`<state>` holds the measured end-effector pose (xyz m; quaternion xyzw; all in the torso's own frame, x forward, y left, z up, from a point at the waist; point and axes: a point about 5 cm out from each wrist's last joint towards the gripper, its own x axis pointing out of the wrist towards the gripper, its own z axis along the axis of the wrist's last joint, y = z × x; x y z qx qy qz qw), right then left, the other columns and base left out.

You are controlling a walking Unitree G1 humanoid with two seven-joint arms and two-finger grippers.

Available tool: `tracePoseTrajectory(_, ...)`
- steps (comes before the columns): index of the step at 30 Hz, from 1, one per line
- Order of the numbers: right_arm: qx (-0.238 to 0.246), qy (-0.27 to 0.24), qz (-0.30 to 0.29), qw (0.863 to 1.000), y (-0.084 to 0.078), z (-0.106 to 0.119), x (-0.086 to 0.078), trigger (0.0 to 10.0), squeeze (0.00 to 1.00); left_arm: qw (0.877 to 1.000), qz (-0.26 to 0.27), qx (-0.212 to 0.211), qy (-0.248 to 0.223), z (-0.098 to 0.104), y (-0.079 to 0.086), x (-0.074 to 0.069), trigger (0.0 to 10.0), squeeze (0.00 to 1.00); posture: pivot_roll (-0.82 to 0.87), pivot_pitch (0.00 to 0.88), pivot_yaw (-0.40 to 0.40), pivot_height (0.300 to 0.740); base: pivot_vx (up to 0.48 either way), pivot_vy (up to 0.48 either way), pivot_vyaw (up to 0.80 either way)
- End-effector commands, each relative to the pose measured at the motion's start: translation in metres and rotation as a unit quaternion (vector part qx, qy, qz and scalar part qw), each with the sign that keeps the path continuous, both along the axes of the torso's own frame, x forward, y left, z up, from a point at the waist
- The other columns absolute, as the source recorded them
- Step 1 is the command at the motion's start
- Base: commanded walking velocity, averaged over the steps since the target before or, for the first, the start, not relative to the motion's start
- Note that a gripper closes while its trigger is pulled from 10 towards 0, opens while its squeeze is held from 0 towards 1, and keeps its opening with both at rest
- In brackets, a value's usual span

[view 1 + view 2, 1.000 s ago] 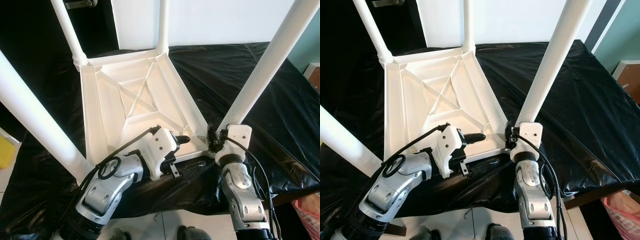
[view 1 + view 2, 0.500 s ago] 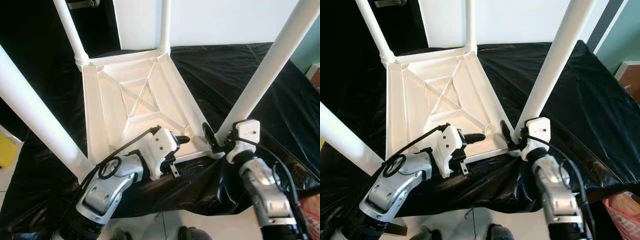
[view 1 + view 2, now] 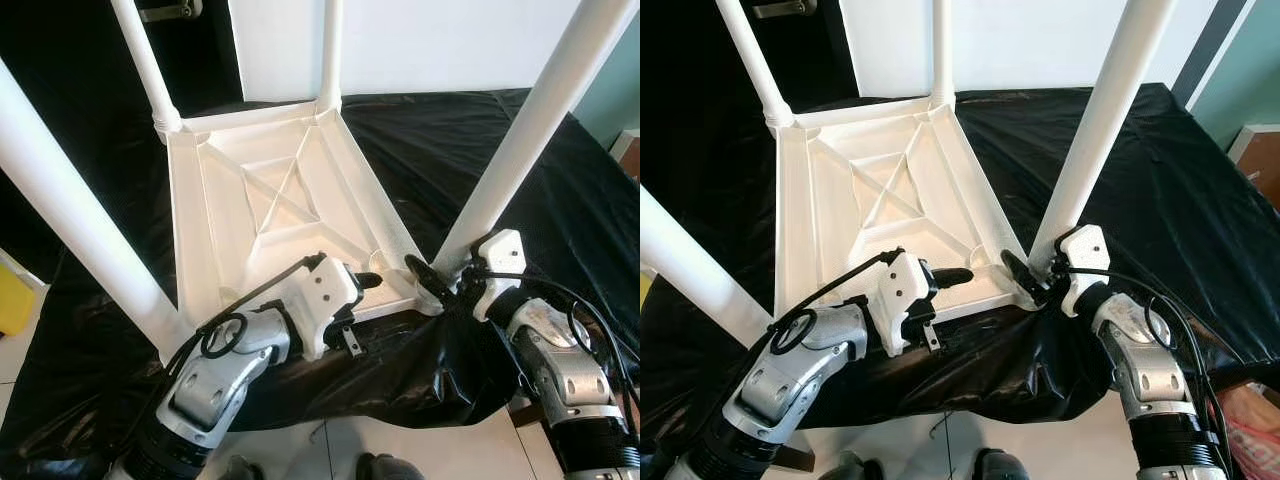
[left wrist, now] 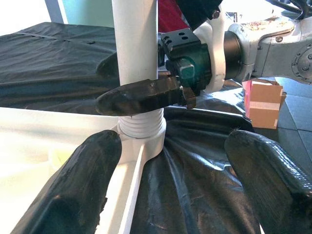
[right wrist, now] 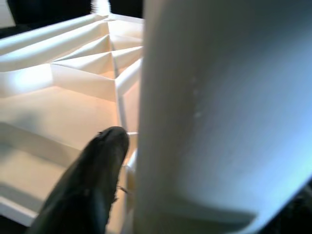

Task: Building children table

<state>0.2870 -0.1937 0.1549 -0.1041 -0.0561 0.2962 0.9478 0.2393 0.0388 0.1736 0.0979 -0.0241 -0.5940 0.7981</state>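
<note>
Tabletop (image 3: 270,210) lies inverted on the black-draped surface (image 3: 560,190); rigid, light, smooth plastic, likely slippery. Right gripper (image 3: 440,282) fingers straddle the near leg (image 3: 520,140) base, grasp unconfirmed; left gripper (image 4: 168,180) fingers released.

Right gripper (image 3: 437,277) has swung outward around the near white plastic table leg (image 3: 525,128), forearm now angled rightward.

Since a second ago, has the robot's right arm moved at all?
Yes. The right gripper stayed at the near right table leg, but its arm swung out rightward.
</note>
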Motion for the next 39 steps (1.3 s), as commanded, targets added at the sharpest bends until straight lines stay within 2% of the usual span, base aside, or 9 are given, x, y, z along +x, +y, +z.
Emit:
tracePoseTrajectory(1,0.003,0.016,0.008,1.0,-0.002,-0.008,-0.003,0.0,0.0,1.0,0.014,-0.001,-0.004,0.001,0.001,0.0,10.0,0.0,-0.07,0.121,-0.006,0.74,0.0,0.0,0.0)
tracePoseTrajectory(11,0.039,0.033,-0.025,0.998,-0.011,-0.016,-0.003,0.0,0.0,1.0,0.013,-0.001,-0.003,0.001,0.003,0.0,10.0,0.0,-0.08,0.128,0.009,0.74,0.0,0.0,0.0)
tracePoseTrajectory(12,0.04,0.033,-0.027,0.998,-0.011,-0.016,-0.003,2.9,0.0,1.0,0.013,-0.001,-0.003,0.001,0.003,0.0,10.0,0.0,-0.08,0.128,0.009,0.74,0.0,0.0,0.0)
tracePoseTrajectory(13,0.046,0.031,-0.04,0.998,-0.009,-0.015,-0.003,10.0,0.0,1.0,0.013,0.001,-0.003,0.001,0.003,0.001,10.0,0.0,-0.08,0.131,0.012,0.74,0.0,0.0,0.0)
tracePoseTrajectory(25,0.053,0.017,-0.145,0.988,0.0,-0.018,-0.004,10.0,0.0,1.0,0.018,0.004,-0.005,0.0,0.005,0.002,10.0,0.0,-0.08,0.137,0.019,0.74,0.0,0.0,0.0)
tracePoseTrajectory(28,0.095,0.034,-0.255,0.962,0.015,-0.029,-0.014,10.0,0.0,1.0,0.029,0.007,-0.009,0.0,0.006,0.003,10.0,0.0,-0.08,0.143,0.019,0.74,0.0,0.0,0.0)
tracePoseTrajectory(31,0.107,0.036,-0.293,0.949,0.022,-0.031,-0.017,10.0,0.0,0.999,0.033,0.008,-0.009,0.0,0.007,0.004,10.0,0.0,-0.08,0.143,0.019,0.74,0.0,0.0,0.0)
tracePoseTrajectory(35,0.121,0.036,-0.374,0.919,0.029,-0.029,-0.018,10.0,0.0,0.999,0.038,0.008,-0.011,0.0,0.007,0.006,10.0,0.0,-0.08,0.141,0.019,0.74,0.0,0.0,0.0)
tracePoseTrajectory(39,0.139,0.033,-0.38,0.914,0.038,-0.024,-0.016,10.0,0.0,0.999,0.042,0.006,-0.013,0.001,0.006,0.006,10.0,0.0,-0.08,0.142,0.02,0.74,0.0,0.0,0.0)
